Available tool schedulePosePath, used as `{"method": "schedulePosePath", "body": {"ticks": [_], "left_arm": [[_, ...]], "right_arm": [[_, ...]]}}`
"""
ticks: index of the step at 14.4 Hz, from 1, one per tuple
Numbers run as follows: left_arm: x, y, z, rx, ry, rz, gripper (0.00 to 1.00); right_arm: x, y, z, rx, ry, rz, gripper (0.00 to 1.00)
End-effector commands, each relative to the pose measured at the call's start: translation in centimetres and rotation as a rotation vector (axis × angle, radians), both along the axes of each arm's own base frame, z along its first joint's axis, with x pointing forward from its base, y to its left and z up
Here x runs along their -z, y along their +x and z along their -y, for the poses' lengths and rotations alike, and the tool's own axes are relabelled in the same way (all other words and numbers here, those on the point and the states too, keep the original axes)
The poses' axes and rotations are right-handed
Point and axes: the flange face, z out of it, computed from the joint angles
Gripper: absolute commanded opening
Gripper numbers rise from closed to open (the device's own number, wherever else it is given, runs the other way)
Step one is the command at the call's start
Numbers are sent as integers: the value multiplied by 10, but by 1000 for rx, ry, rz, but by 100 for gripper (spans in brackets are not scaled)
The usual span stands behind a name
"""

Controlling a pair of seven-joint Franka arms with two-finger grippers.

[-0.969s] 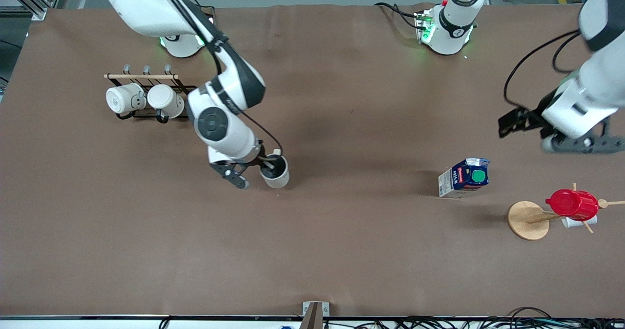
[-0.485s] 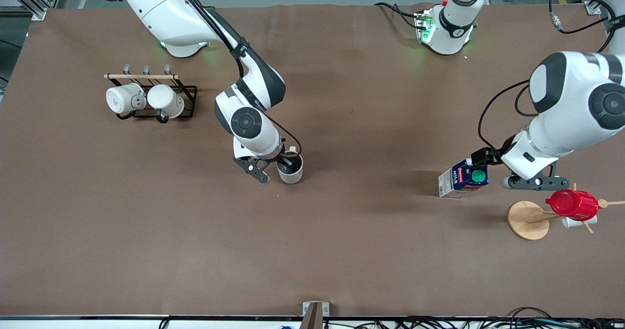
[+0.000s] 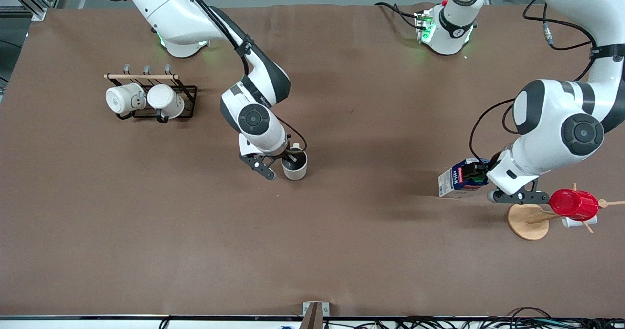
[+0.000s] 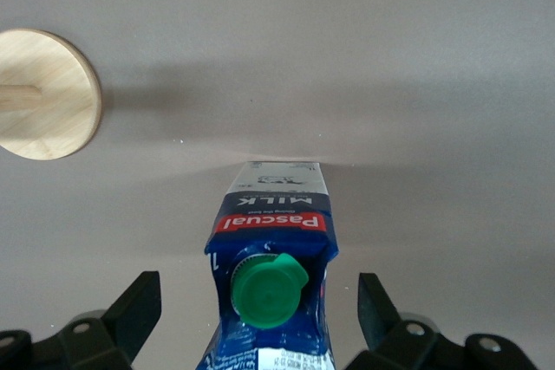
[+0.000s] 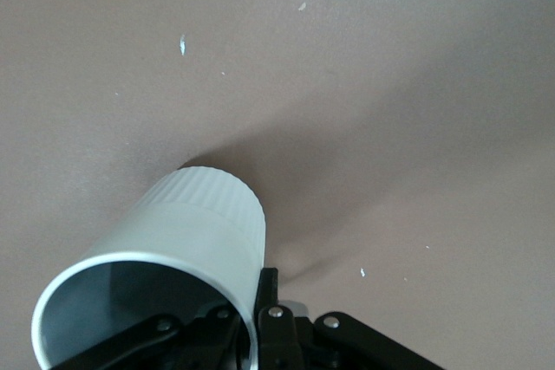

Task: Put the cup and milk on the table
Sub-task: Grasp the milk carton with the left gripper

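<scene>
Ideally, right pincer (image 3: 282, 165), clamped on the cup (image 3: 295, 168) rim, lowers level; left pincer (image 4: 258, 314), spread around the milk (image 4: 273, 262), squeezes evenly on the counter (image 3: 342, 231).

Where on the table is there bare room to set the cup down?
The table is bare between the cup and the milk, and along the front-camera edge. It is crowded by the mug rack and the wooden stand.

Both arms have glossy white shells with dark grey joint bands and round dark caps. Thin black cables run along them. The left gripper (image 4: 256, 322) and right gripper (image 5: 251, 331) are black, with small silver screws.
</scene>
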Motion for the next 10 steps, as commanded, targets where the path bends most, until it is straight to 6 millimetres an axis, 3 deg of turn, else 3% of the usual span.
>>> {"method": "schedulePosePath", "body": {"ticks": [1, 4, 5, 7, 8, 10], "left_arm": [[1, -3, 1, 0, 12, -12, 99], [13, -6, 1, 0, 14, -37, 82], [13, -7, 2, 0, 16, -46, 74], [17, -8, 1, 0, 18, -63, 57], [15, -8, 0, -2, 18, -61, 51], [6, -4, 10, 10, 16, -41, 36]], "right_arm": [[-1, 1, 2, -33, -16, 6, 1], [0, 0, 1, -38, -16, 5, 6], [1, 0, 1, -43, -16, 6, 17], [1, 1, 2, -55, -15, 7, 64], [-1, 3, 4, -50, -13, 10, 80], [-9, 9, 7, -46, -5, 23, 100]]}}
